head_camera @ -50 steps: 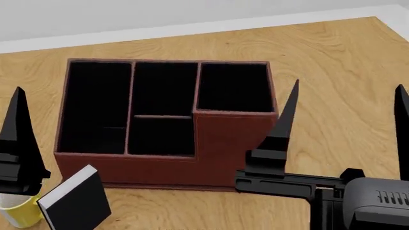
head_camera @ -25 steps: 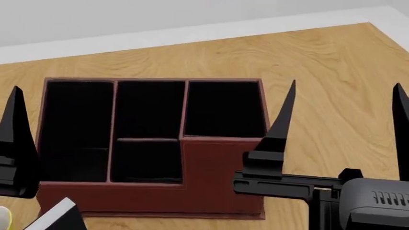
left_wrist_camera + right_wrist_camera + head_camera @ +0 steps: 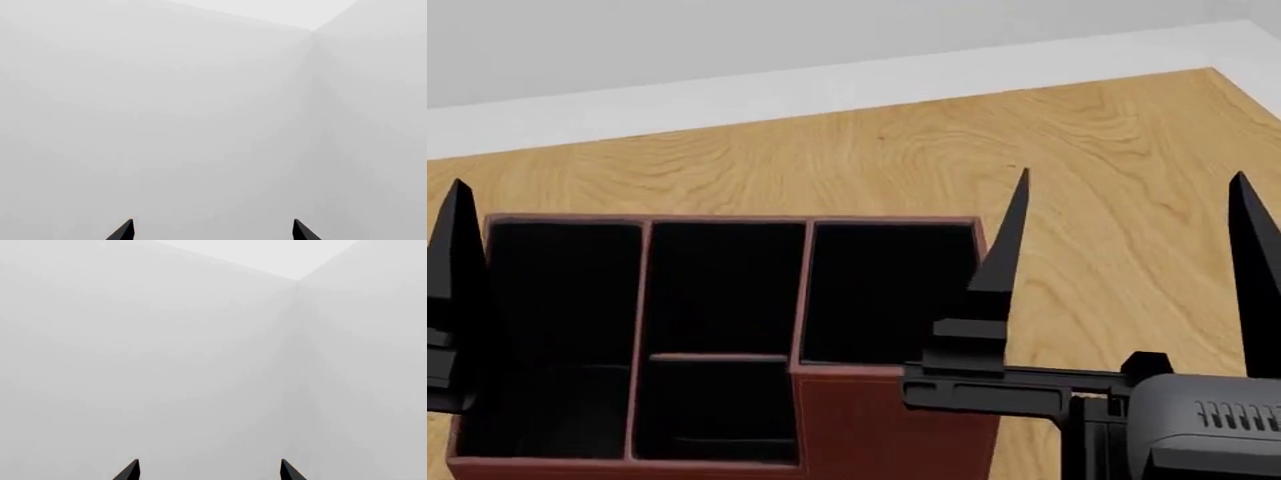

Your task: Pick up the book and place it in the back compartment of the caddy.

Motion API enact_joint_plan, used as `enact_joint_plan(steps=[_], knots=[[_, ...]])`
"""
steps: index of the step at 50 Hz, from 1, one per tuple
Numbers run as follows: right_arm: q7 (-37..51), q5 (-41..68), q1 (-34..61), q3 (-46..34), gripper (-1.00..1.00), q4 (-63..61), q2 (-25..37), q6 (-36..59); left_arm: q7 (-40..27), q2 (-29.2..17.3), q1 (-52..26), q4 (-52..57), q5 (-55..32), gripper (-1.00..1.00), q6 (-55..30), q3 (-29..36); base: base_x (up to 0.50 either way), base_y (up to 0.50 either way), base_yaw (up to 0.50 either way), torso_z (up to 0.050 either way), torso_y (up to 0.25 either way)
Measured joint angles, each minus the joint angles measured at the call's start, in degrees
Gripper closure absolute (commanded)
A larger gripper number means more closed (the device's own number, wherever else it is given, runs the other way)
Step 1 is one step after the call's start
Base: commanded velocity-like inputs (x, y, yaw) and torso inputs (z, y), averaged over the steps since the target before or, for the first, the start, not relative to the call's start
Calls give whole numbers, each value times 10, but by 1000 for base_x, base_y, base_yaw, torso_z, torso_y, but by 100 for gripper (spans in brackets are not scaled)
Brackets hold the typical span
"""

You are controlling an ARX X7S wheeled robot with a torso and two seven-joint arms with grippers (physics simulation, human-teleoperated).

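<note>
The dark red caddy [image 3: 888,430] sits on the wooden table at the lower left of the head view, its black cells open upward. The small back compartment [image 3: 714,410] is the short cell in the middle column, farther from me. The book is out of view. My right gripper [image 3: 1130,190] is open and empty, raised beside the caddy's right end; in the right wrist view [image 3: 208,471] its tips stand wide apart against a blank wall. My left gripper [image 3: 212,232] is open and empty. Only one of its fingers [image 3: 454,270] shows in the head view, at the left edge over the caddy.
The wooden table [image 3: 1094,150] stretches behind and to the right of the caddy, ending at a white baseboard [image 3: 827,85] and pale wall. Both wrist views show only pale walls meeting at a room corner [image 3: 312,31].
The head view has tilted upward: the caddy has slid down the picture, and the book and yellow mug have dropped out at the lower left. Both grippers stay open and raised.
</note>
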Motion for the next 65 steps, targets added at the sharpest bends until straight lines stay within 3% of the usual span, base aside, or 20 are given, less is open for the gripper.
enact_joint_plan(steps=[11, 19, 26, 39, 50, 65], knots=[[4, 10, -5, -1, -100, 0, 7, -14, -28, -38, -41, 41, -65, -100, -75, -13, 0, 0, 0, 0, 0], [6, 23, -9, 2, -100, -3, 13, -24, -138, -122, -146, 43, -307, -100, -183, -60, 0, 0, 0, 0, 0], [8, 37, -14, 3, -100, -5, 21, -35, -229, -205, -245, 13, -523, -100, -247, -58, 0, 0, 0, 0, 0], [14, 55, -16, 0, -100, -2, 31, -48, -333, -320, -365, -41, -782, -100, -293, -6, 0, 0, 0, 0, 0], [27, 69, -11, -4, -100, -5, 39, -50, -352, -379, -348, -48, -868, -100, -311, -11, 0, 0, 0, 0, 0], [44, 84, -6, -12, -100, -4, 51, -59, -318, -387, -258, -30, -846, -100, -352, -51, 0, 0, 0, 0, 0]])
